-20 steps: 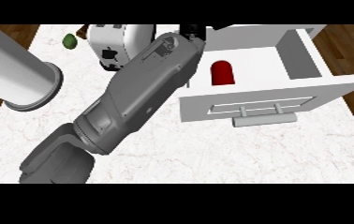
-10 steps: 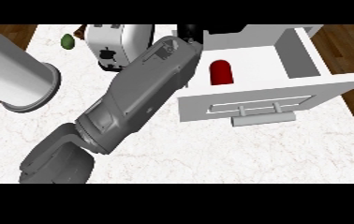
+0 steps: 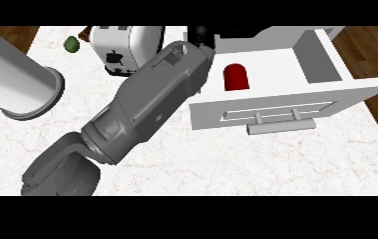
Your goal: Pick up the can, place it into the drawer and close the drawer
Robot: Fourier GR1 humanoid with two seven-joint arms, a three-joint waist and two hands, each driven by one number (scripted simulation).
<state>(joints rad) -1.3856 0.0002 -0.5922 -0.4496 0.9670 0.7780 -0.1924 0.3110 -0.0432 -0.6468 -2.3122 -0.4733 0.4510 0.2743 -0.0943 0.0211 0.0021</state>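
I'm at a kitchen counter: a white marble top [image 3: 244, 163] lies under my arm, with wood floor [image 3: 16, 35] showing past its edges. A toaster [image 3: 122, 48] stands at the back, a green fruit [image 3: 71, 44] beside it, and a white drawer [image 3: 280, 110] is pulled open.

We see one grey forearm [image 3: 144, 108] rising from the near left and slanting toward the far right. Its black hand [image 3: 199, 33] barely shows past the wrist; we cannot tell how its fingers stand.
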